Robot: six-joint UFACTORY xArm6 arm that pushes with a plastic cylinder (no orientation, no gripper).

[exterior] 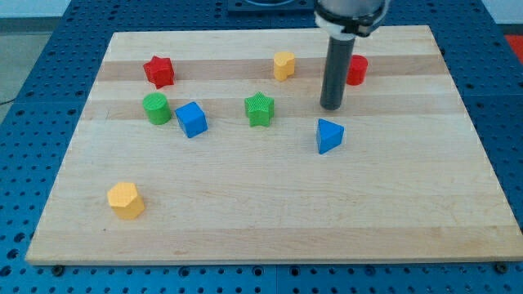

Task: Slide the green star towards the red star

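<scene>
While the rod hangs over the far right part of the wooden board (270,220), its tip (331,107) sits on the surface well to the right of the green star (260,109), roughly level with it, and there's bare wood between the two. No contact there: the tip touches no block and has hold of nothing, being a plain rod with nothing to open or close.

The green star lies around the middle of the board, slightly toward the far side. The red star (159,71) is away at the far left, close to the left edge and farther back than the green one. Between them, on the left, sit the blue cube (192,119) and, just beside it further left, the green cylinder (157,108); both are nearer than the red star, so a strip of open wood runs from the green star up-left to it.

Near the tip, the blue triangular block (329,135) lies just on the near side of it, apart from it. The red block (356,70) peeks out behind the rod, shape partly hidden. The small yellow block (283,65) sits far of the green star. Another yellow block (126,200), hexagonal-looking, waits alone near-left. The near half of the board has plenty of room.
</scene>
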